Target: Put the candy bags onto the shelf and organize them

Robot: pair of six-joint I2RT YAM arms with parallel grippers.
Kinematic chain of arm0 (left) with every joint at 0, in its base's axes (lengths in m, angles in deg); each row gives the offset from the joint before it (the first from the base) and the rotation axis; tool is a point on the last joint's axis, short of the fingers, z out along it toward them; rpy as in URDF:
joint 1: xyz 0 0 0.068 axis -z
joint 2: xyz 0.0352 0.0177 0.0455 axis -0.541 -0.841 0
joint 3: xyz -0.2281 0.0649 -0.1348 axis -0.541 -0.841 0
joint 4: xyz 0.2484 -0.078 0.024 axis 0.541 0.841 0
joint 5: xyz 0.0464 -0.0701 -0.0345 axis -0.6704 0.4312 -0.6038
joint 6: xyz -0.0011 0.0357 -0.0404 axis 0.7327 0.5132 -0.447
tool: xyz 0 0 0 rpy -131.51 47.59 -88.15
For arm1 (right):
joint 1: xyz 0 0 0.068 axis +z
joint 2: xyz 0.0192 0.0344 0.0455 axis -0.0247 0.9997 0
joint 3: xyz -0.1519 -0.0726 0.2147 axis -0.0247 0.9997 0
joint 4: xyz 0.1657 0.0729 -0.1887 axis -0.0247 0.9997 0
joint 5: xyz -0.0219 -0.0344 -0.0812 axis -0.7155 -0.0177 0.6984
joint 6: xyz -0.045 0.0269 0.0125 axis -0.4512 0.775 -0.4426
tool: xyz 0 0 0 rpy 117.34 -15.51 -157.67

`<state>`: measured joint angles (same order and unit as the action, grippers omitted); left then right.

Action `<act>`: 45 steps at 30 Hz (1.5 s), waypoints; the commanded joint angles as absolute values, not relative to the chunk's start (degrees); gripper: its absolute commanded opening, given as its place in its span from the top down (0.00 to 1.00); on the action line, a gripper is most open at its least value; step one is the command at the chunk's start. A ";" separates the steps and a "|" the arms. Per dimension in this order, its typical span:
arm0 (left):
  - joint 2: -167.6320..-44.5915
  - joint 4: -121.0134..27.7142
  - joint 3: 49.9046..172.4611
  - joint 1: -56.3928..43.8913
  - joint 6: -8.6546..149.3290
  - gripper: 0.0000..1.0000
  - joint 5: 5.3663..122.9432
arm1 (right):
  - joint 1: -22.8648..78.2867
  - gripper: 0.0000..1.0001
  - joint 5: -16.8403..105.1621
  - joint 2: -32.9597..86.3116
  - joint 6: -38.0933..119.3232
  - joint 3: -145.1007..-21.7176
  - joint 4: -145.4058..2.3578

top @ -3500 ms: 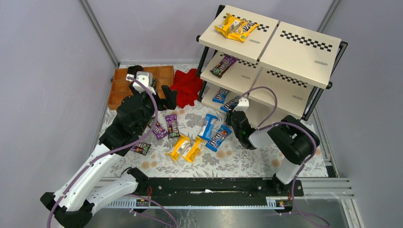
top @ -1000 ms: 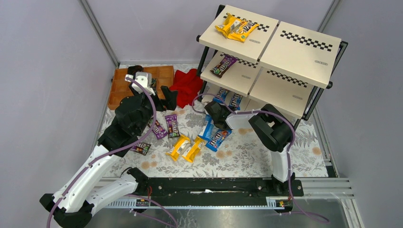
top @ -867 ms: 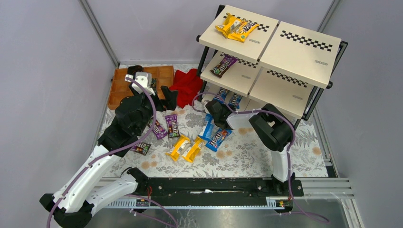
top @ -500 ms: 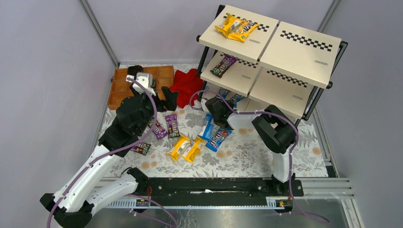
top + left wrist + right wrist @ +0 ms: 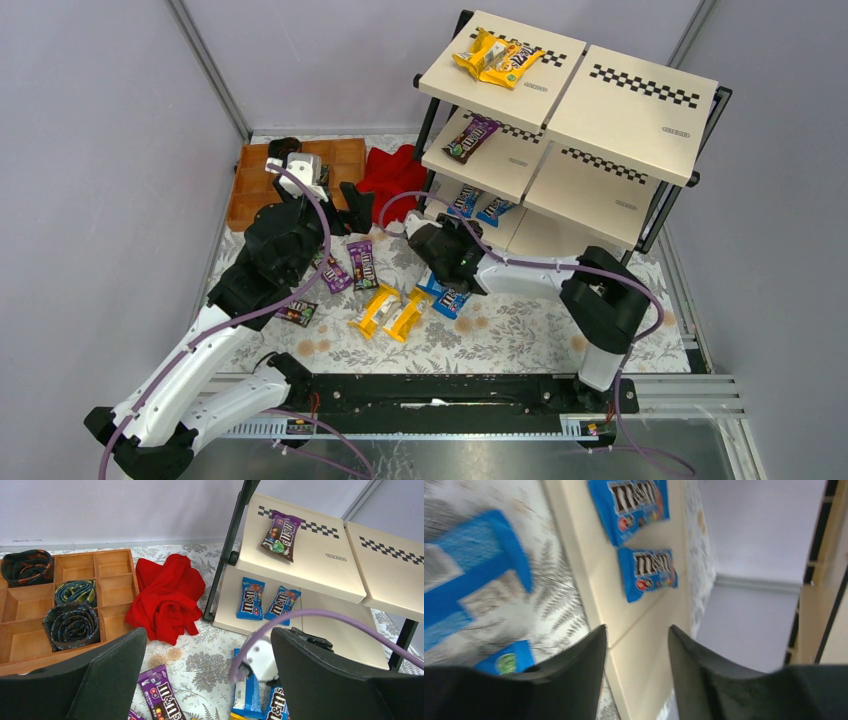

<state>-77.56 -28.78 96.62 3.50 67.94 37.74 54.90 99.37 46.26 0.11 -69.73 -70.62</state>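
Note:
The shelf point(image 5: 610, 100) stands at the back right. Its top tier holds yellow candy bags point(image 5: 497, 55), its middle tier a purple-brown bag point(image 5: 470, 137), and its bottom tier two blue bags point(image 5: 465, 200) point(image 5: 647, 573). On the table lie purple bags point(image 5: 362, 264), yellow bags point(image 5: 390, 310), a dark bag point(image 5: 296, 313) and blue bags point(image 5: 440, 296) point(image 5: 246, 695). My right gripper point(image 5: 428, 240) point(image 5: 636, 640) is open and empty, low over the table blue bags, facing the bottom tier. My left gripper point(image 5: 355, 205) point(image 5: 207, 680) is open and empty above the purple bags.
A brown compartment tray point(image 5: 245, 185) with rolled ties sits at the back left. A red cloth point(image 5: 393, 180) lies between the tray and the shelf's black post point(image 5: 430, 120). The right arm's purple cable point(image 5: 320, 615) loops in front of the bottom tier.
My right gripper has risen a little in front of the bottom tier. Two blue bags now lie on that tier. The left arm has barely moved.

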 commanded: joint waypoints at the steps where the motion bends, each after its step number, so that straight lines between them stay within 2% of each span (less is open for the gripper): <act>1: -76.90 -31.74 96.71 3.20 67.68 0.01 38.24 | 50.66 0.51 112.99 51.73 4.63 -71.96 -67.80; 3: -76.98 -31.80 96.67 3.20 67.80 0.01 38.04 | 48.06 0.72 113.43 54.03 3.89 -72.83 -68.06; 5: -77.10 -31.80 96.59 3.20 67.77 0.01 37.82 | 45.71 0.85 113.81 55.14 2.01 -72.40 -70.34; 12: -76.73 -32.06 96.41 3.20 67.59 0.01 38.16 | 38.81 0.98 114.69 56.95 -6.61 -70.03 -80.40; 23: -76.88 -32.04 96.45 3.20 67.41 0.01 38.66 | 32.81 1.00 107.07 60.56 -16.51 -70.38 -93.29; 45: -77.76 -32.16 96.39 3.15 67.50 0.01 38.56 | 28.50 1.00 92.17 62.14 -24.04 -67.18 -105.01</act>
